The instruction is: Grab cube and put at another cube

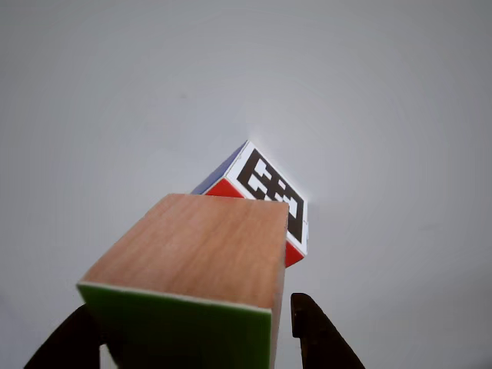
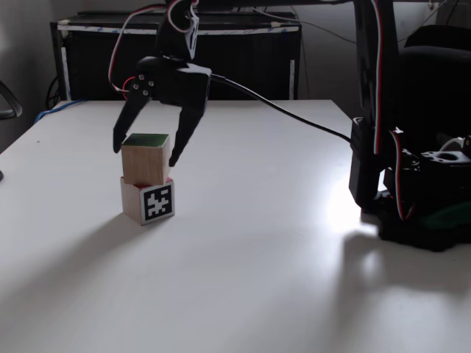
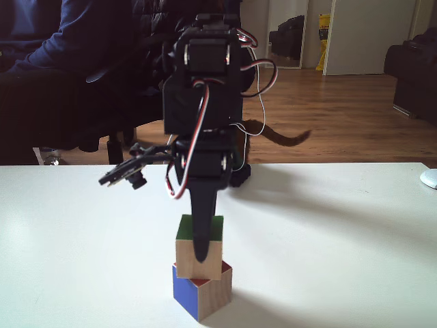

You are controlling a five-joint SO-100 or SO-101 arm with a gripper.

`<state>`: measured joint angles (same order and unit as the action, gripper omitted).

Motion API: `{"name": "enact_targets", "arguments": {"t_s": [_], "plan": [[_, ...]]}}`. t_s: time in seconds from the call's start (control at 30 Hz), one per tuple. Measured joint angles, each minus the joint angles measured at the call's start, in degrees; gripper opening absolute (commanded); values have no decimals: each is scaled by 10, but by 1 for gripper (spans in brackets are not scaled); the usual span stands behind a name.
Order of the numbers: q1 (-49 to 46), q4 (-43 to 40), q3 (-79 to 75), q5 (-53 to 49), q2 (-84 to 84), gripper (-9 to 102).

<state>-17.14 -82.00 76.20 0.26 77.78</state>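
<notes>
Wooden cube (image 2: 146,159) with a green top face, stacked on another cube (image 2: 149,201) that carries a black-and-white marker pattern, both on a white table (image 2: 280,243). Stacked slightly askew: in a fixed view the wooden cube (image 3: 199,250) sits turned against the marker cube (image 3: 202,295) below it, whose blue and wood-coloured sides and a sliver of red top poke out beneath.

Black gripper (image 2: 143,154) straddling the wooden cube from above, jaws spread wide, one fingertip to each side of the cube. Small gaps of daylight between fingers (image 2: 182,140) and cube faces (no contact visible on either side in that fixed view). Cube roughly centred between the fingertips, its green top just below the level of the gripper's body.

From the other view, looking down past the gripper (image 1: 200,338): wooden cube (image 1: 192,254) filling the foreground, green face nearest the lens, dark fingertips (image 1: 319,334) flanking its lower corners and standing clear of it. Marker cube (image 1: 269,192) directly beyond and beneath the wooden cube, pattern face and red edge visible.

Arm base (image 2: 412,191) well apart from the stack, on the same table.
</notes>
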Motion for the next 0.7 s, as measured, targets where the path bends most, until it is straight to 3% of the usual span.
{"name": "enact_targets", "arguments": {"t_s": [0.27,0.43,0.5,0.63,0.7], "plan": [[-4,-49,-40,17,14,42],[2,-114,-16,49,156,43],[28,-107,54,53,272,35],[89,-17,293,51,590,6],[95,33,431,63,758,0]]}}
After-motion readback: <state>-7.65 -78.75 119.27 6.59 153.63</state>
